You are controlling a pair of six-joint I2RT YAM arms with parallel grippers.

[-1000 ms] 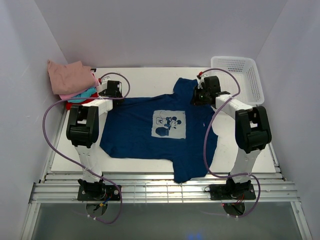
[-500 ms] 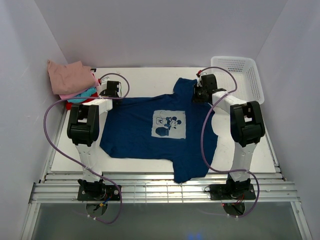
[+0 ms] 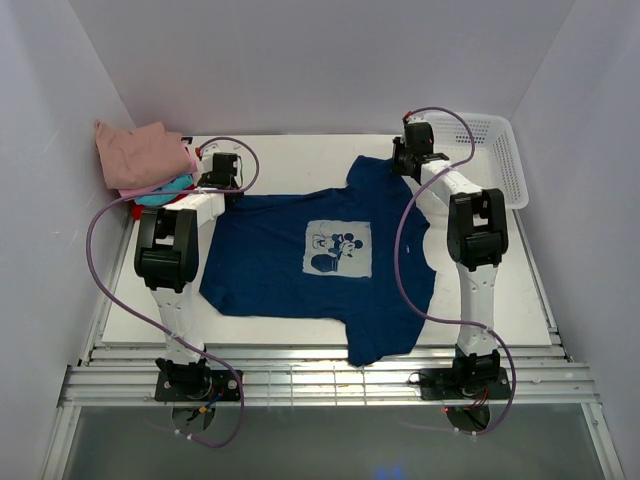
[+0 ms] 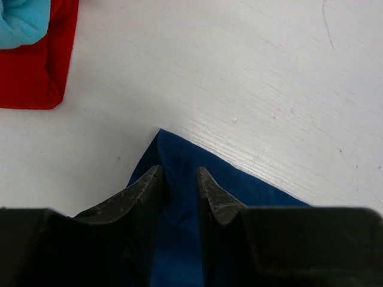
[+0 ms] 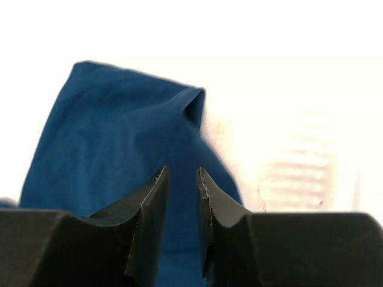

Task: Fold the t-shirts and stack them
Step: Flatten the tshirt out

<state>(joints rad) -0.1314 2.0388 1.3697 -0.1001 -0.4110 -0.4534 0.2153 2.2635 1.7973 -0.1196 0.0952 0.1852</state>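
1. The navy tee (image 3: pixel 300 260) is laid flat, print up, mid-table. The folded stack (image 3: pixel 148 165) sits at the far left.
2. The far edge is not held yet. The left gripper (image 4: pixel 179 173) jaws are part open around a corner, and the right gripper (image 5: pixel 181 173) jaws are part open and empty over the cloth.
3. Step judged: first fold. Both grips must first be closed on the cloth, then lifted together and carried toward the near edge.

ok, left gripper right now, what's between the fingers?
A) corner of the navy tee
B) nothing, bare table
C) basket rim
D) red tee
A: the left wrist view shows the left gripper part open around a corner of the navy tee, with the red tee off to the side, untouched.
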